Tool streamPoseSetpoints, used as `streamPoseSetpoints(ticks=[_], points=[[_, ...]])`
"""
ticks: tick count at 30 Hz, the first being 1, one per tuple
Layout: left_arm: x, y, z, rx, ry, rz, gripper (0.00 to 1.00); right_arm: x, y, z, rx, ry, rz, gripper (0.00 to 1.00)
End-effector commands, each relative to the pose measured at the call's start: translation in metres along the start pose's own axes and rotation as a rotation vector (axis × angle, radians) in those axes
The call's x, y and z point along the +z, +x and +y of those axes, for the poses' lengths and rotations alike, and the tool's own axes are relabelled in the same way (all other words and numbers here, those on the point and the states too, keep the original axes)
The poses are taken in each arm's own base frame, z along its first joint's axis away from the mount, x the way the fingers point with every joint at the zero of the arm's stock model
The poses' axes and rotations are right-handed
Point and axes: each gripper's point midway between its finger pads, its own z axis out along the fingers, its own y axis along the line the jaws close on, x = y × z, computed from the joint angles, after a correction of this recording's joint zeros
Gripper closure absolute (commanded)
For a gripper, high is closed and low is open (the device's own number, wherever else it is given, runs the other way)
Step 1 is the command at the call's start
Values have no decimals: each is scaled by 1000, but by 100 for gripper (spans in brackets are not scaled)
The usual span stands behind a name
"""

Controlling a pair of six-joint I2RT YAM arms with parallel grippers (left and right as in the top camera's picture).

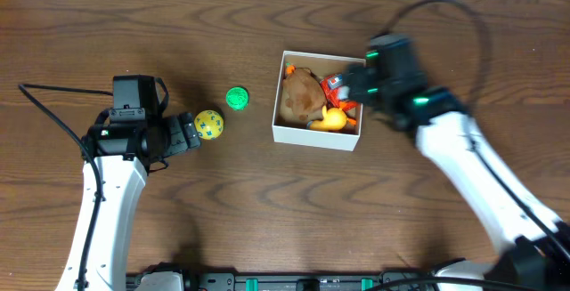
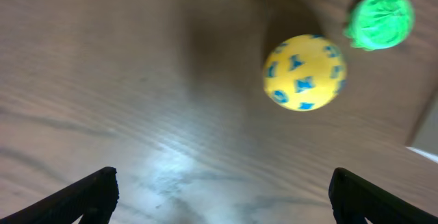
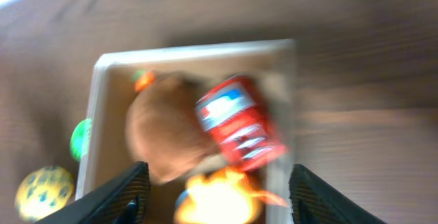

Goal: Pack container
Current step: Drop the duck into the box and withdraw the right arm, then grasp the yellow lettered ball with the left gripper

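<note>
The container point(image 1: 315, 136) is a small white box at the table's middle, holding a brown plush toy point(image 1: 300, 95), an orange-yellow toy point(image 1: 333, 118) and a red toy point(image 1: 338, 85). It also shows in the right wrist view point(image 3: 99, 107), blurred, with the same toys. My right gripper point(image 1: 359, 86) hovers open over the box's right side, empty point(image 3: 217, 196). A yellow ball with blue marks point(image 1: 209, 123) and a green toy point(image 1: 237, 98) lie on the table left of the box. My left gripper point(image 1: 190, 133) is open and empty just left of the ball point(image 2: 304, 72); the green toy point(image 2: 379, 20) lies beyond.
The wooden table point(image 1: 267, 202) carries nothing else. A black cable point(image 1: 53, 113) runs along the left arm, another loops behind the right arm point(image 1: 463, 15).
</note>
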Motion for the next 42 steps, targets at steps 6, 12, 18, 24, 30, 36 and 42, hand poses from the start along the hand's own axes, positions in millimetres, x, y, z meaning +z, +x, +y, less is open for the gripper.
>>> streamPoseSetpoints(ticks=[6,12,18,24,30,36,42], points=[[0,-9,-25,12,117,-12,2,-46,-43,-130,217,221,-63,4],[22,-14,-39,124,110,64,2,-58,-41,-180,329,313,-49,1],[62,-20,-44,169,93,140,2,-61,-40,-187,346,326,-46,1],[83,-25,-57,266,111,126,2,-61,-40,-187,346,326,-46,1],[98,-19,-64,419,37,130,1,-61,-40,-187,346,326,-46,1],[122,-15,-62,429,1,158,8,-61,-40,-187,346,326,-46,1],[128,-19,-64,428,5,142,17,-61,-40,-187,346,326,-46,1]])
